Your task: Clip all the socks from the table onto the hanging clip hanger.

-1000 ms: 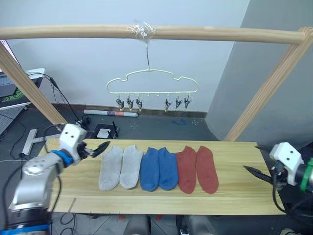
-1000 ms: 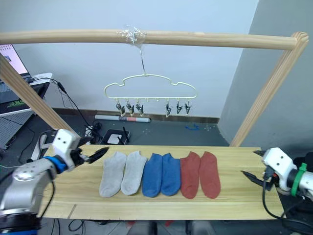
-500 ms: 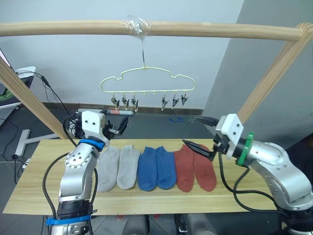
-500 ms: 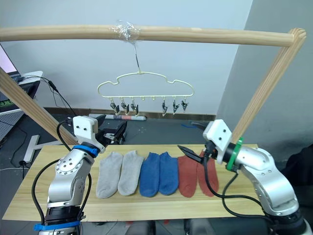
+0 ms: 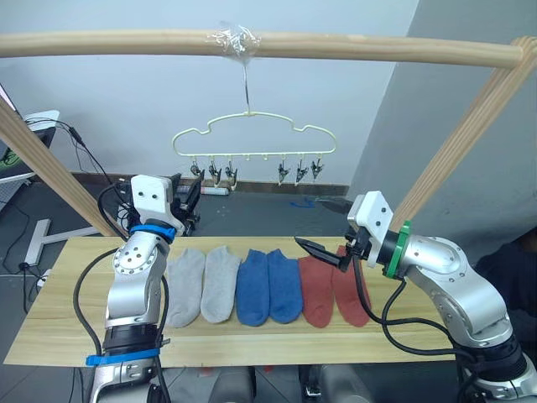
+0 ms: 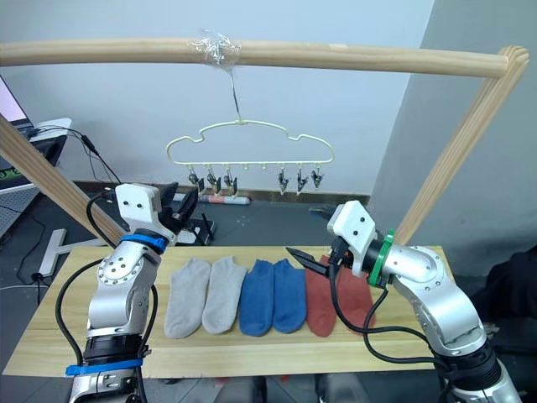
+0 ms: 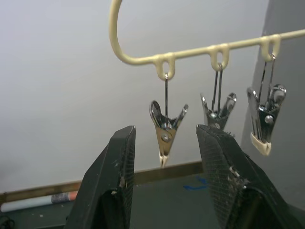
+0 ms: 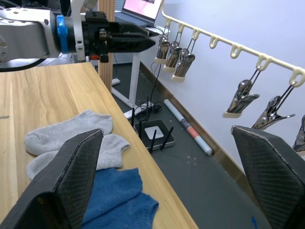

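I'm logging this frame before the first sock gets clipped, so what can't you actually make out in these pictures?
- Red socks: far ends in the head views are partly covered by the right gripper and its cable.
- Clip hanger: in the left wrist view its hook and far clips are cut off by the picture edge.
- Left gripper: the wrist view cuts off its fingertips' bases.

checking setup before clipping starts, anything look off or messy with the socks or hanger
Nothing stands out. All six socks lie flat in a neat row on the table, paired grey, blue, red. The clip hanger hangs level from the wooden pole, its clips empty.
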Action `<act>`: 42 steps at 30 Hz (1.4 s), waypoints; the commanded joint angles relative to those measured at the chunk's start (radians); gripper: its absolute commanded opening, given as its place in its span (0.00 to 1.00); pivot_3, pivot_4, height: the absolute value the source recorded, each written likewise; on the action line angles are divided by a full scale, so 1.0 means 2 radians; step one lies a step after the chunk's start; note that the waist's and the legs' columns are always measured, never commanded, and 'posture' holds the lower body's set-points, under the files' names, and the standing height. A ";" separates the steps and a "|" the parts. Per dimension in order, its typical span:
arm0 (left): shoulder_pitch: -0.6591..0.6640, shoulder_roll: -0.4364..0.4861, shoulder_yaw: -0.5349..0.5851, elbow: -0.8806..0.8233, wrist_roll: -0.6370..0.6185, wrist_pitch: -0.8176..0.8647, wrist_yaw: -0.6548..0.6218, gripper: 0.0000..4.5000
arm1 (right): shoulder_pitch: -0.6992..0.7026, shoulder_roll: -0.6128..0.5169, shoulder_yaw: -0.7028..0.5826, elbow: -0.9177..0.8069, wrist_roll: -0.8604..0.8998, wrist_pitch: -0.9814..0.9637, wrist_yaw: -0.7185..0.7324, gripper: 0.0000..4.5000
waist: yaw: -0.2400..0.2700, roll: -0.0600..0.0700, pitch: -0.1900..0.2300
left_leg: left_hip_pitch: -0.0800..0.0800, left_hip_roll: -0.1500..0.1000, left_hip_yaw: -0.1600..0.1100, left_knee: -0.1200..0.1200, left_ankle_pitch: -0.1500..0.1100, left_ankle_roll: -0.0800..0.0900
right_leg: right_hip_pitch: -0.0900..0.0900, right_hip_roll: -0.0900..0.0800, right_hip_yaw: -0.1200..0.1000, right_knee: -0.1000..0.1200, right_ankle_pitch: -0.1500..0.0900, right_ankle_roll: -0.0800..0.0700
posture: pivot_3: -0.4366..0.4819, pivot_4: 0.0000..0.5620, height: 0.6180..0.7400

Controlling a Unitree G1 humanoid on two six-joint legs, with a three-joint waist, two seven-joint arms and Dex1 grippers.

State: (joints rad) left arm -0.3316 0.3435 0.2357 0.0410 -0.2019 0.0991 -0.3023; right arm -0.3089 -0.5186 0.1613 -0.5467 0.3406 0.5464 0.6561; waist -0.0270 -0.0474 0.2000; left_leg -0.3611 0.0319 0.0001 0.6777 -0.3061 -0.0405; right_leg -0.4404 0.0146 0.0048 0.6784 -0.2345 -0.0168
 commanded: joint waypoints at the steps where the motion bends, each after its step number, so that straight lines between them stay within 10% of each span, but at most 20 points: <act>1: -0.011 0.001 0.004 0.003 -0.003 -0.011 0.003 0.46 | -0.015 0.002 -0.004 -0.020 0.011 0.005 0.003 1.00 | 0.000 0.000 0.000 | 0.000 0.000 0.000 0.000 0.000 0.000 | 0.000 0.000 0.000 0.000 0.000 0.000 | 0.42 0.39 0.68; 42: -0.097 -0.007 -0.011 0.132 0.004 -0.080 -0.010 0.46 | -0.055 0.014 -0.001 -0.011 0.041 0.026 0.022 1.00 | -0.001 0.001 0.002 | -0.003 0.000 -0.008 0.000 0.000 0.000 | 0.000 -0.001 -0.007 -0.002 0.000 0.000 | 0.42 0.37 0.68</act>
State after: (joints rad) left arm -0.5078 0.3275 0.2085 0.3239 -0.1938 -0.0313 -0.3296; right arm -0.4106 -0.4884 0.1639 -0.5473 0.4133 0.6046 0.6967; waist -0.0288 -0.0455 0.2042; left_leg -0.3668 0.0313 -0.0166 0.6782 -0.3061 -0.0405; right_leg -0.4406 0.0124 -0.0102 0.6748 -0.2345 -0.0169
